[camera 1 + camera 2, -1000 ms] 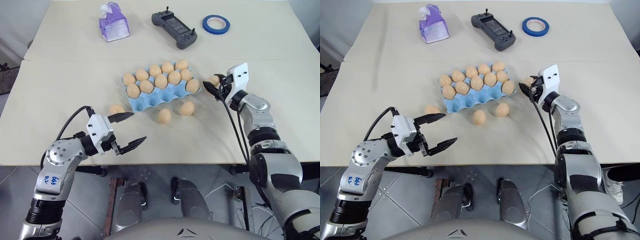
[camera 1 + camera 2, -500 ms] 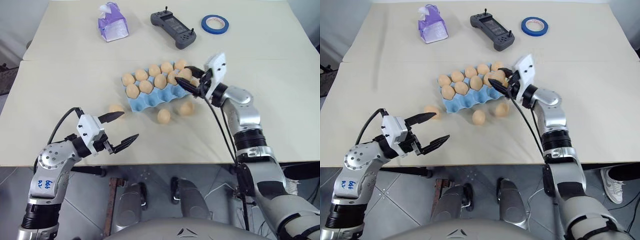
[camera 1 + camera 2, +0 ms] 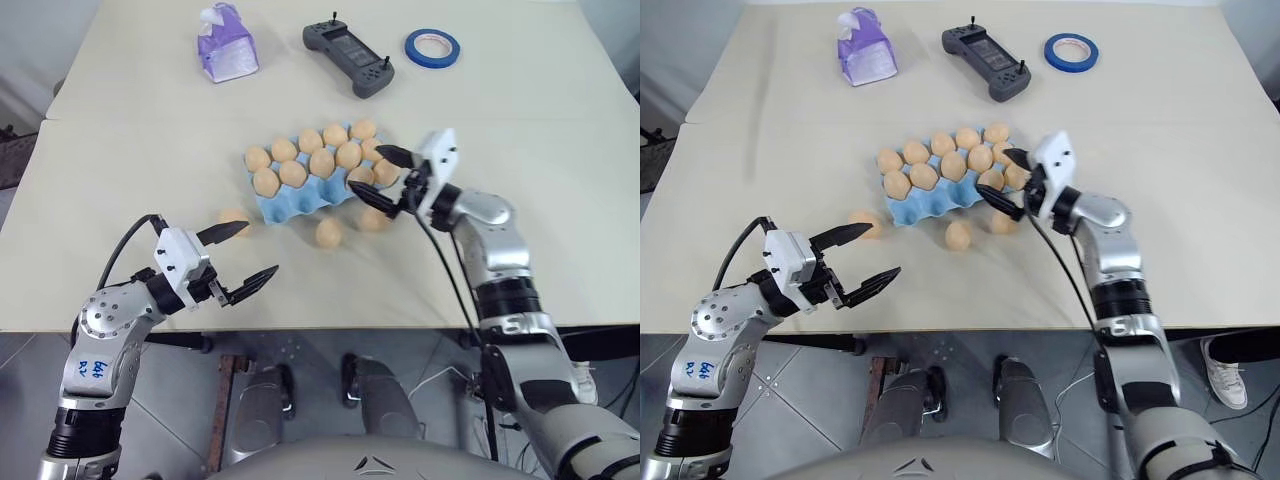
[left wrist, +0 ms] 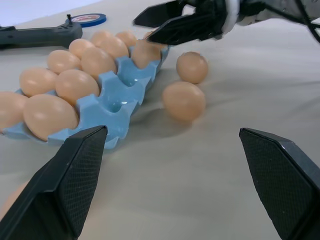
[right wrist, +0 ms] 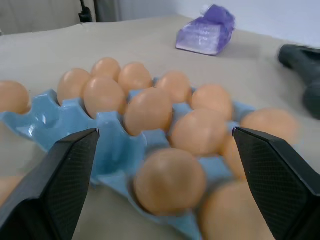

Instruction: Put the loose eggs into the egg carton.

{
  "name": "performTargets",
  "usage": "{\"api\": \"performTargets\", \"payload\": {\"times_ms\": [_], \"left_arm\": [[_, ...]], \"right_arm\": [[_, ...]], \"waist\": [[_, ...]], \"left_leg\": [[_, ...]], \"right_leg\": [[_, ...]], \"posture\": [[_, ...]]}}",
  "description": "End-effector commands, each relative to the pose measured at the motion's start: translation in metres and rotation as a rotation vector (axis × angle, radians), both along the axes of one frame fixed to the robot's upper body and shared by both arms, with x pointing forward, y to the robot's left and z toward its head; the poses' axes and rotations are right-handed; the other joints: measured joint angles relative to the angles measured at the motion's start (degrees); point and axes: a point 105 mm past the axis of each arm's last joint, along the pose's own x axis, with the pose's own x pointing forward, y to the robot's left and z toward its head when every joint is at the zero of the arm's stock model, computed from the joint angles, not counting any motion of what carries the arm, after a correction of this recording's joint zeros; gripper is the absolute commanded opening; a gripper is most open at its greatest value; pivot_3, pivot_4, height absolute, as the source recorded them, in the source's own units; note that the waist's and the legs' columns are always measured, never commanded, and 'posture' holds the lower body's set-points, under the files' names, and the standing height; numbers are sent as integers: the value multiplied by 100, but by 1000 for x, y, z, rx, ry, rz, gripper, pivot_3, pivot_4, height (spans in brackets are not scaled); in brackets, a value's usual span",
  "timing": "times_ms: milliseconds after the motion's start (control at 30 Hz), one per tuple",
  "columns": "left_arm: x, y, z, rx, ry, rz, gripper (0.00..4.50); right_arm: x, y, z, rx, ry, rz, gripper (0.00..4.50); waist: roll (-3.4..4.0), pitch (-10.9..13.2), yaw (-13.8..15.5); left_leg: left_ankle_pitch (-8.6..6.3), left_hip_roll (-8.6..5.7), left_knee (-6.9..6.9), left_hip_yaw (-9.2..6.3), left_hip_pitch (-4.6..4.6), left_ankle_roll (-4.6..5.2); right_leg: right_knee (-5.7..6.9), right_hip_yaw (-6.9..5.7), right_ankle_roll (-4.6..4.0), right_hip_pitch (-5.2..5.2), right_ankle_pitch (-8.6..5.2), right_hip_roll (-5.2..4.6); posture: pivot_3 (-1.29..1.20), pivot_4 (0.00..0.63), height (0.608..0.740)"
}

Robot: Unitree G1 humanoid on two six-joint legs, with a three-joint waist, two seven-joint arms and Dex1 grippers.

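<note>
3 loose eggs (image 3: 328,232) lie near the egg carton (image 3: 300,197) as the right gripper (image 3: 382,177), jaws spread, hovers at its right end and the left gripper (image 3: 247,254) waits open; a careless sweep could roll them away.

The right gripper (image 3: 382,177) covers part of the carton (image 3: 300,200) at its 3 o'clock end, so how many cups there are filled cannot be told. One loose egg (image 3: 373,218) is partly hidden behind the lower finger. In the left wrist view another egg (image 4: 10,205) is cut off.
</note>
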Motion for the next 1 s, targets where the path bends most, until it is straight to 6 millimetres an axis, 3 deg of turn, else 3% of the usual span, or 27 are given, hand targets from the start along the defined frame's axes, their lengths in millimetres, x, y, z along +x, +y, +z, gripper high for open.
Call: {"api": "performTargets", "payload": {"times_ms": [33,267,500,567,833,1000], "left_arm": [[-1,-1,7,-7,-25,-12,4500],[1,-2,-3,8,22,-55,4500],[8,0,-7,9,36,-77,4500],[9,-1,-4,10,27,-84,4500],[9,-3,0,17,3,-81,4500],[6,-6,-1,6,-2,-71,4500]], "right_arm": [[-25,-37,3,-35,-46,-25,4469],[-69,-91,-29,-130,25,-113,4469],[-73,-110,-50,-154,58,-193,4469],[-69,-102,-45,-137,38,-171,4469],[-49,-39,-31,-106,68,46,4469],[-30,-12,-38,-120,107,106,4469]], "waist": [[0,0,52],[0,0,-8],[0,0,-5],[-1,1,-4],[-1,0,-6],[-1,0,-7]], "left_leg": [[-3,0,0,-2,-1,1],[-9,3,3,10,4,3],[-5,8,22,13,8,0],[-5,7,23,12,6,0],[-2,11,21,6,6,1],[-3,9,22,7,4,2]], "right_leg": [[-6,-3,0,2,0,0],[-7,3,1,3,0,13],[-3,6,1,7,4,21],[-4,7,1,7,4,19],[5,5,-2,4,3,20],[2,6,-1,4,4,15]], "posture": [[0,150,740],[0,150,740],[0,150,740],[0,150,740],[0,150,740],[0,150,740]]}}
